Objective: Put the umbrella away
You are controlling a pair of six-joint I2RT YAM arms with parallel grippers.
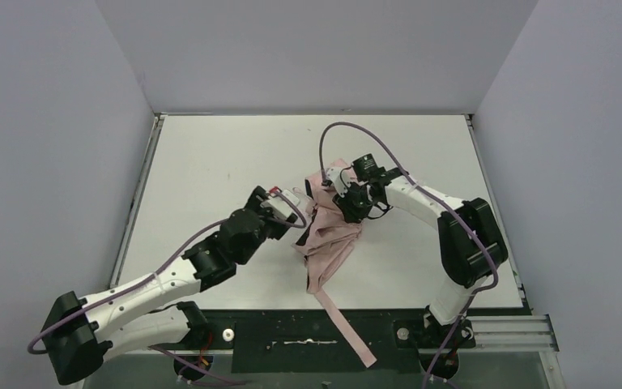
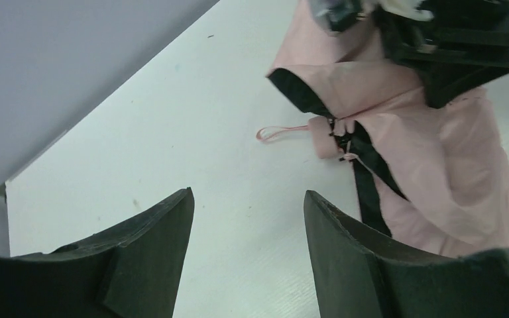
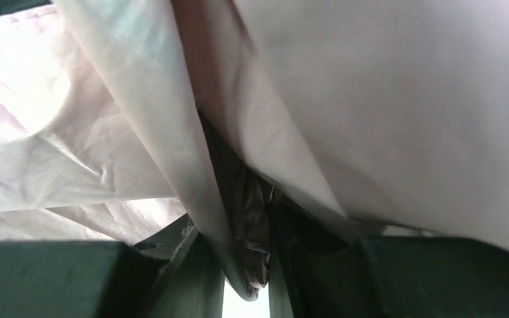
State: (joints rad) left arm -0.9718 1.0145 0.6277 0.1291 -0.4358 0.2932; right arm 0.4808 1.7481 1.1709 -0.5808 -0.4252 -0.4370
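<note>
Here we find the umbrella [image 1: 328, 235] lying collapsed on the white table [image 1: 210, 154], a loose heap of pale pink fabric with black showing in its folds. A long pink strip [image 1: 347, 328] trails from the umbrella's near end, off the table edge and across the black rail [image 1: 275, 332].

The left gripper [image 1: 291, 203] sits just to the left of the umbrella and apart from it. Its jaws are spread, and from the left wrist we see only bare table between them [image 2: 248, 199]. Ahead of those fingers [image 2: 166, 225], on the umbrella's left side, a stubby pink handle end [image 2: 323, 137] lies on the table. A thin pink wrist loop [image 2: 280, 132] rests flat beside it, pointing away from the fabric.

The right gripper [image 1: 346, 198] is on the umbrella's far end, down on top of the fabric. In the left wrist view it shows as a black bulk [image 2: 451, 46] over the pink cloth [image 2: 437, 152]. From the right wrist, a fold of pink fabric [image 3: 404, 99] with a dark lining runs down between the two dark fingers [image 3: 172, 278]. The jaws are drawn close and seem to be pinching that fold [image 3: 245, 265], though the view is dim and very near. We cannot tell whether a rib lies inside the pinch.
</note>
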